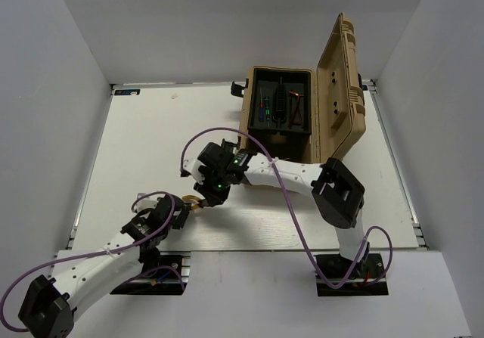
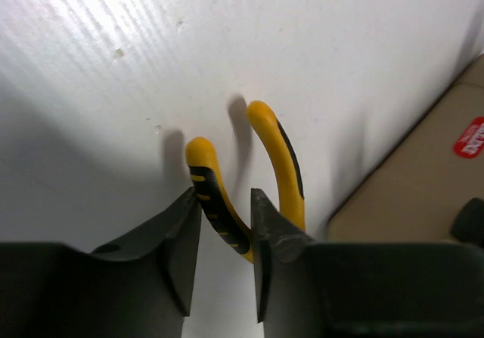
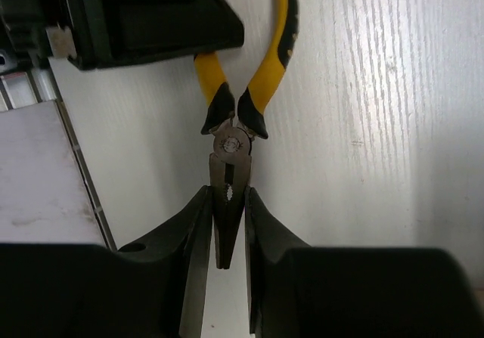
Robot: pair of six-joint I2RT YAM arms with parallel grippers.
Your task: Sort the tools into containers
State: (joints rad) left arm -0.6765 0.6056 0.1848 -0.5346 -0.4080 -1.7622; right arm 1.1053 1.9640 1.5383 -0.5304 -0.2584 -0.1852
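Across the bench (image 1: 151,141): white and wide, with the tan toolbox (image 1: 318,130) at the far right side, its lid (image 1: 344,81) swung upright.
Toolbox tray (image 1: 280,72): black, and a few small tools (image 1: 278,103) lie in it.
Arms: the right arm (image 1: 295,175) reaches across to the left and meets the left arm (image 1: 98,266) near the front edge.
Pliers (image 3: 231,149): yellow-handled, between the two claws and well apart from the toolbox. By their shadows they look lifted off the surface.
Right claw (image 3: 225,202): pinching the steel nose of the pliers.
Left claw (image 2: 223,209): its fingers bracket one handle (image 2: 215,202). I cannot tell whether they grip it.
Step in hand: a hand-over or shared grip, I'd judge.
Next move: one claw needs a firm hold before the other lets go, then a carry to the tray.
Overhead view only: the toolbox contents and both arms together.
Right wrist view only: the nose grip, plus the left claw over the handles.
Left wrist view only: the handle between the fingers, and a tan face with a red label (image 2: 469,137), likely the toolbox.
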